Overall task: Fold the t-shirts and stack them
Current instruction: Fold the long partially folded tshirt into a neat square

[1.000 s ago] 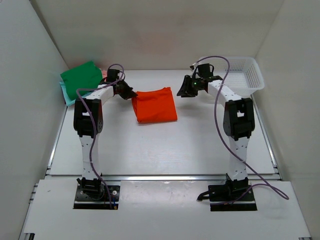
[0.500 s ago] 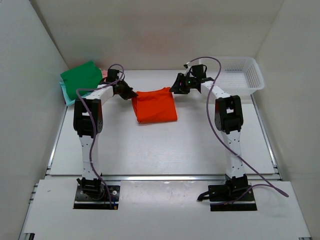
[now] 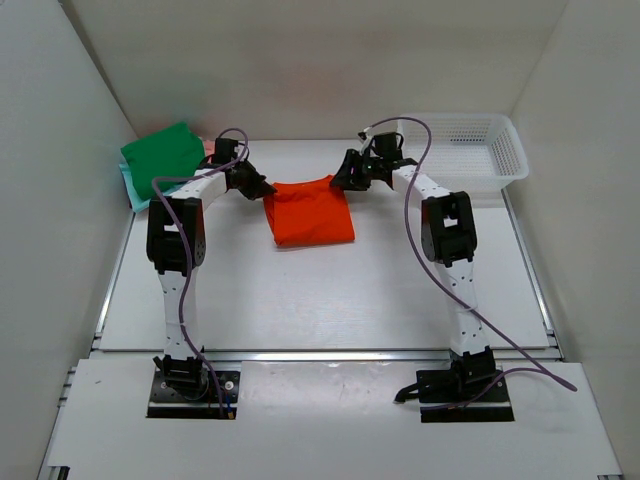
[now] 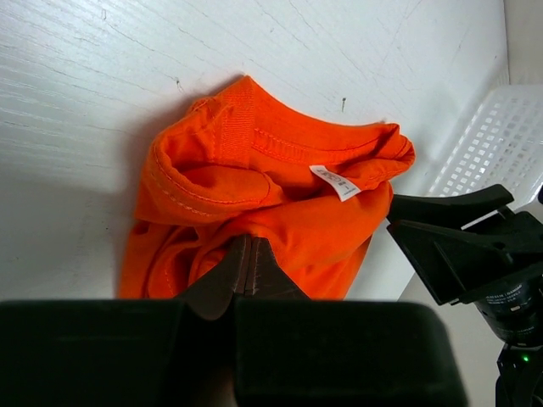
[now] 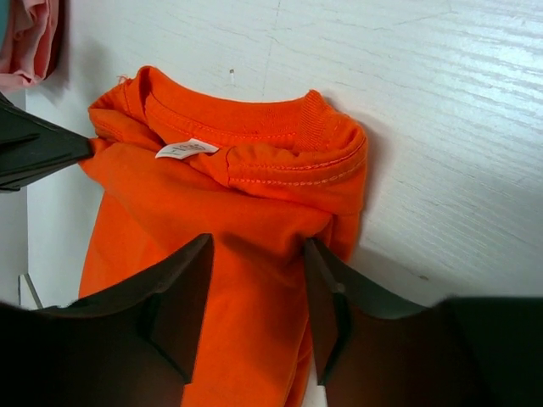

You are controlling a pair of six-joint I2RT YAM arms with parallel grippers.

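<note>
— So, where does the orange t-shirt (image 3: 311, 211) lie?
— On the white worktop (image 3: 330, 290), toward the far side between the two arms. It is partly folded, collar to the back, with its label (image 4: 333, 181) showing. Both wrist views cut off its near half.
— And the left end effector (image 4: 246, 259)?
— Pressed together on the shirt's far left corner, pinching a fold of cloth. The wrist housing hides most of its fingers.
— The right end effector (image 5: 254, 292)?
— Partly open, one finger on either side of the far right corner. Whether the tips touch the cloth, I cannot tell.
— The others?
— Stacked at the far left, with the green t-shirt (image 3: 163, 152) on top. Only an edge of the light teal t-shirt (image 3: 131, 190) shows below it. The pink t-shirt (image 5: 30, 42) is mostly hidden behind the left arm. The mesh basket (image 3: 480, 150) stands at the far right.
</note>
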